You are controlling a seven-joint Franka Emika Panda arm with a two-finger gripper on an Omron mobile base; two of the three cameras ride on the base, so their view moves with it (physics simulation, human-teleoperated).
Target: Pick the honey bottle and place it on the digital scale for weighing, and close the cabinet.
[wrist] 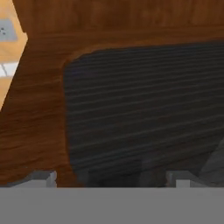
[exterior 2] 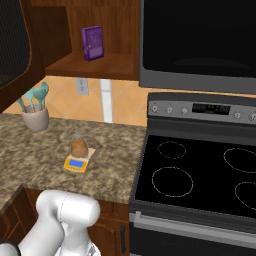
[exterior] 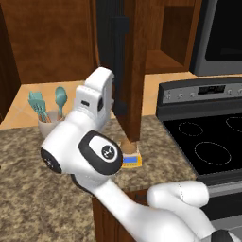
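The bottle (exterior 2: 79, 145) stands upright on the scale (exterior 2: 76, 163), which sits on the counter (exterior 2: 45, 160) at about 4 o'clock from the utensil cup (exterior 2: 36, 119). The cabinet (exterior: 133, 66) door hangs open, its edge above the scale. The hand (wrist: 109, 177) faces the door's dark panel up close, fingertips (wrist: 43, 178) well apart, holding nothing. A purple box (exterior 2: 93, 43) stands on the cabinet shelf.

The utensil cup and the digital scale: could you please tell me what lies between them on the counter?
Nothing: in the right base view, bare speckled counter separates the utensil cup from the digital scale, which carries the honey bottle.
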